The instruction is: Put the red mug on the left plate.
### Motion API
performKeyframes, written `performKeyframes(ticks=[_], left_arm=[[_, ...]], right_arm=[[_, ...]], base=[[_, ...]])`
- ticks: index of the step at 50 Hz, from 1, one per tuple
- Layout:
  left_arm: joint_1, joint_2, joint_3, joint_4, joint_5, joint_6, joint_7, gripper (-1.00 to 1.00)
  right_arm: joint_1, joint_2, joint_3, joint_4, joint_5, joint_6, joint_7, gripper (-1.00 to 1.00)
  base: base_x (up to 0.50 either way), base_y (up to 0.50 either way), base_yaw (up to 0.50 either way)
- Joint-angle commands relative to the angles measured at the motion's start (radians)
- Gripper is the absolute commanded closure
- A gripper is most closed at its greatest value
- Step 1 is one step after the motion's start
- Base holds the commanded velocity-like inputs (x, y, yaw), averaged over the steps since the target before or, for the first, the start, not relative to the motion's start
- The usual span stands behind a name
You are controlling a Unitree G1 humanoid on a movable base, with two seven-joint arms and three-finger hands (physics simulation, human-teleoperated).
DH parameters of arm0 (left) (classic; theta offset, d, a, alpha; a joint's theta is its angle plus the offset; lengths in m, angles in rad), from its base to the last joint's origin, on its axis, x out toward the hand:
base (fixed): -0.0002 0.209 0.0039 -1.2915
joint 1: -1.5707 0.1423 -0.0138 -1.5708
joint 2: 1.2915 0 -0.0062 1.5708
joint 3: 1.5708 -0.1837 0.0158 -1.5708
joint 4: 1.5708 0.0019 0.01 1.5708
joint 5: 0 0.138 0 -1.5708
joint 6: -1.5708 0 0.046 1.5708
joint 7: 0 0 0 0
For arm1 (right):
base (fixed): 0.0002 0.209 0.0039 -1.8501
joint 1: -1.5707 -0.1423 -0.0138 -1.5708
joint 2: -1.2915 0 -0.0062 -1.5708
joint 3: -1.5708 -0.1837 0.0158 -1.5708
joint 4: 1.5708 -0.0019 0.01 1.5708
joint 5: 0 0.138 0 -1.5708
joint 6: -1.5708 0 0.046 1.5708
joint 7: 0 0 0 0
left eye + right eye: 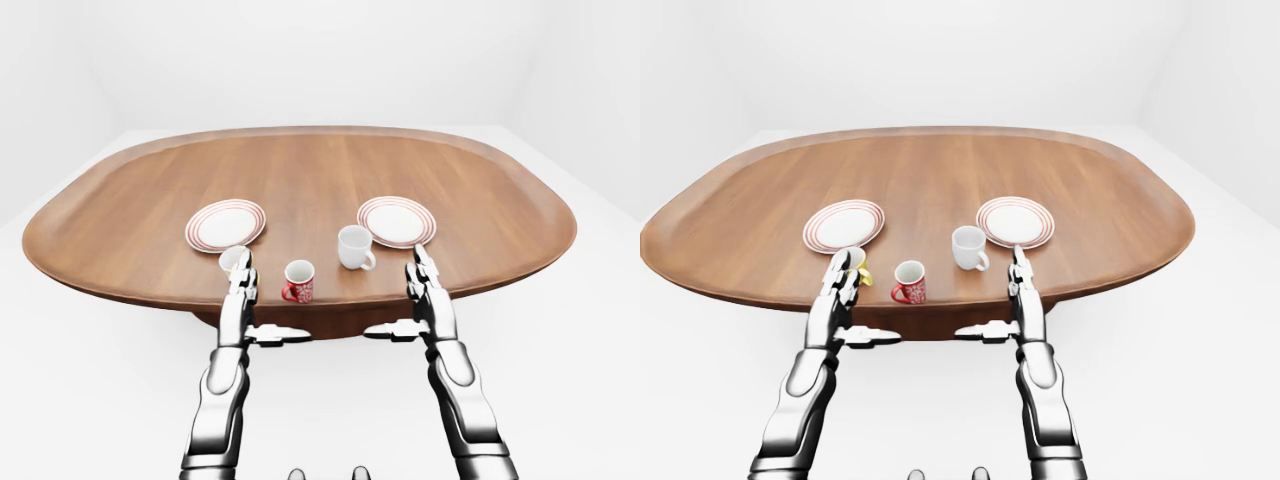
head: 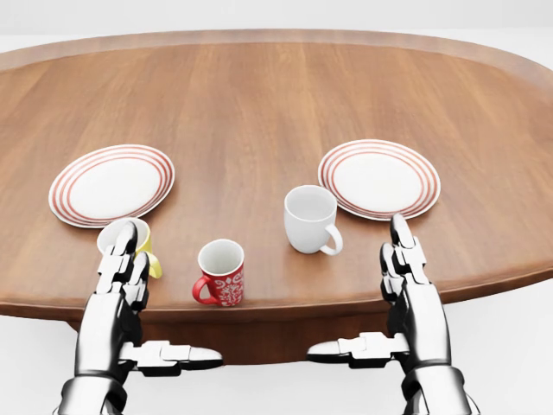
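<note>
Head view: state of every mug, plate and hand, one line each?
red mug: upright on the table, apart from both hands, not on a plate.
white mug: upright, beside the right plate, not on it.
yellow mug: upright, partly hidden behind the left hand.
left plate: flat, bare.
right plate: flat, bare.
left hand: open, holding nothing.
right hand: open, holding nothing.

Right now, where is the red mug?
In the head view the red mug stands upright near the table's bottom edge, left of centre, between the yellow mug and the white mug.
</note>
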Motion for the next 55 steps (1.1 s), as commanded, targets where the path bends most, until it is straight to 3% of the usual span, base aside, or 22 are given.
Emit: performKeyframes(ticks=[1, 4, 17, 19, 20, 22, 24, 25, 26, 29, 30, 33, 35, 55], left_arm=[[0.011, 0.011, 0.020, -0.020, -0.033, 0.008, -0.064, -1.00], [0.013, 0.010, 0.021, -0.022, -0.033, 0.004, -0.063, -1.00], [0.014, 0.009, 0.016, -0.022, -0.023, 0.001, -0.063, -1.00], [0.038, 0.007, 0.009, -0.052, -0.012, -0.009, -0.059, -1.00], [0.060, 0.003, 0.012, -0.070, 0.013, -0.050, -0.031, -1.00], [0.078, 0.002, 0.017, -0.091, 0.012, -0.054, -0.020, -1.00], [0.122, -0.001, 0.022, -0.145, 0.003, -0.064, -0.017, -1.00], [0.151, -0.004, 0.021, -0.177, 0.001, -0.076, -0.016, -1.00], [0.233, -0.007, 0.010, -0.250, 0.006, -0.087, -0.027, -1.00], [0.327, -0.019, 0.006, -0.315, 0.025, -0.087, -0.011, -1.00], [0.328, -0.019, 0.006, -0.316, 0.025, -0.087, -0.011, -1.00], [0.444, -0.027, -0.004, -0.378, 0.030, -0.087, -0.007, -1.00], [0.464, -0.024, -0.006, -0.374, 0.034, -0.087, -0.009, -1.00], [0.431, -0.023, 0.002, -0.353, 0.012, -0.087, -0.024, -1.00]], right_arm=[[0.024, -0.011, -0.034, -0.019, 0.046, -0.046, 0.043, -1.00], [0.026, -0.015, -0.015, -0.023, 0.020, -0.033, 0.062, -1.00], [0.040, -0.004, 0.005, -0.049, -0.013, -0.039, 0.054, -1.00], [0.076, -0.001, 0.017, -0.100, -0.027, -0.029, 0.049, -1.00], [0.118, 0.001, 0.033, -0.152, -0.053, -0.022, 0.040, -1.00], [0.171, 0.004, 0.050, -0.213, -0.081, -0.024, 0.025, -1.00], [0.267, 0.008, 0.074, -0.307, -0.104, -0.064, 0.008, -1.00], [0.315, 0.006, 0.088, -0.345, -0.114, -0.066, 0.000, -1.00], [0.430, 0.003, 0.113, -0.419, -0.141, -0.066, -0.028, -1.00], [0.564, -0.017, 0.136, -0.467, -0.179, -0.066, -0.108, -1.00], [0.565, -0.022, 0.139, -0.467, -0.178, -0.066, -0.115, -1.00], [0.675, -0.049, 0.135, -0.469, -0.133, -0.066, -0.140, -1.00], [0.717, -0.049, 0.135, -0.464, -0.152, -0.066, -0.164, -1.00], [0.667, -0.072, 0.158, -0.461, -0.166, -0.066, -0.177, -1.00]], base=[[0.00, 0.00, 0.00], [0.00, 0.00, 0.00], [0.00, 0.00, 0.00], [0.00, 0.00, 0.00], [0.00, 0.00, 0.00], [0.00, 0.00, 0.00], [0.00, 0.00, 0.00], [0.00, 0.00, 0.00], [0.00, 0.00, 0.00], [0.00, 0.00, 0.00], [0.00, 0.00, 0.00], [0.00, 0.00, 0.00], [0.00, 0.00, 0.00], [0.00, 0.00, 0.00]])
